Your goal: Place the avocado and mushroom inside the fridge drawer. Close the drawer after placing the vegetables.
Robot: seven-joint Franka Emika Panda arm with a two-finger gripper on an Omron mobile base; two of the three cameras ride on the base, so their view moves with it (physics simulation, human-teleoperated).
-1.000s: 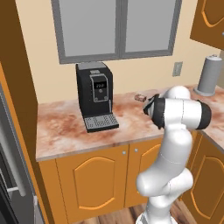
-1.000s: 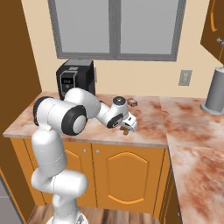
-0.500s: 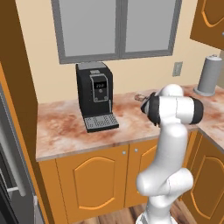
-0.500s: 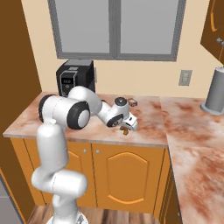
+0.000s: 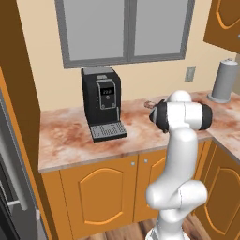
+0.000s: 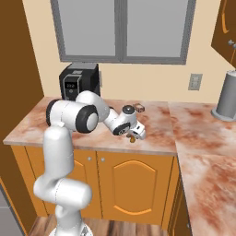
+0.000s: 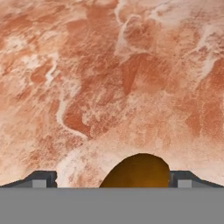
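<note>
The avocado (image 7: 136, 171) is a smooth brown dome that rises between my two dark fingertips (image 7: 41, 179) at the bottom of the hand view. In the right base view a small part of the avocado (image 6: 131, 138) peeks out under the hand, on the marbled counter (image 6: 198, 138) near its front edge. My gripper (image 6: 133, 134) hangs just over it, pointing down, jaws open on either side and not touching it. The mushroom and the fridge drawer are out of view.
A black coffee machine (image 5: 104, 101) stands at the back left of the counter. A small pale blocky item (image 6: 138, 108) lies behind the gripper. A grey canister (image 6: 227, 96) stands at the far right. A dark fridge edge (image 5: 9, 187) runs along the left.
The arm's elbow has swung slightly to the left in the left base view. The hand has stayed over the avocado with its jaws open.
</note>
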